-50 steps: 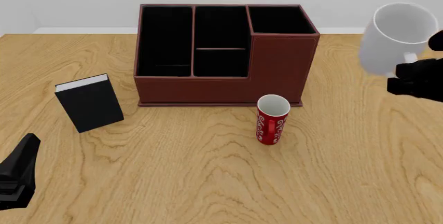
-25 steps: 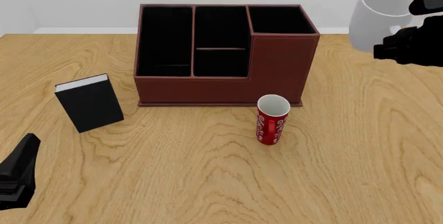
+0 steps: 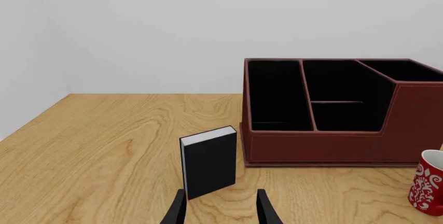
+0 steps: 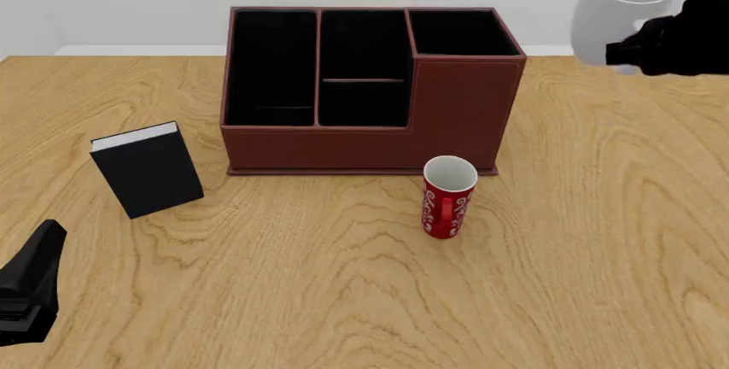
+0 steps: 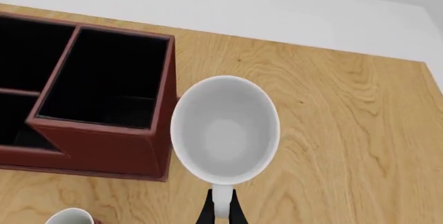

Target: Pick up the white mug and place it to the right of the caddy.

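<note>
The white mug (image 4: 607, 12) hangs in the air beyond and to the right of the caddy (image 4: 467, 113), its mouth turned upward. My right gripper (image 4: 629, 48) is shut on its handle. In the right wrist view the mug (image 5: 225, 130) hovers beside the caddy's tall end section (image 5: 97, 146), and the thin fingers (image 5: 207, 212) pinch the handle. At the near left of the table my left gripper (image 4: 34, 288) holds nothing. Its fingers (image 3: 174, 211) stand apart, so it is open.
A red mug (image 4: 446, 202) with a white pattern stands upright just in front of the caddy's right end. A small black book (image 4: 148, 172) stands left of the caddy, a little beyond my left gripper. Bare wood lies right of the caddy.
My right gripper has carried the white mug higher, farther from the camera and slightly left. The left arm, red mug, book and caddy have stayed put.
</note>
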Tool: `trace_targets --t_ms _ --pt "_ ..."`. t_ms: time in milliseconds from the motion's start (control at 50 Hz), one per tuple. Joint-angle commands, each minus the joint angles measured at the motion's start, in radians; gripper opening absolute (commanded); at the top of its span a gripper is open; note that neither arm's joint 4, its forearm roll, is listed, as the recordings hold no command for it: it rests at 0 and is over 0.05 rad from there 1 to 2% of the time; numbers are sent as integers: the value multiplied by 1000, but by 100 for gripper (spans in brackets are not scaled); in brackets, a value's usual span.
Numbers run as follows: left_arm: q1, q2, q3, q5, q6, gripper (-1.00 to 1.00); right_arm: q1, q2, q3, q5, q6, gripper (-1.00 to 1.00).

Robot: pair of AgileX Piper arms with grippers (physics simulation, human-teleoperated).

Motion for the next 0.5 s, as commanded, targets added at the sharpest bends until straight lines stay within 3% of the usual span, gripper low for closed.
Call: trace_targets --t_ms 20,500 --pt "0 0 0 0 0 100 4 67 -63 13 22 -100" --pt "0 0 0 0 0 100 -4 167 -141 53 52 -100"
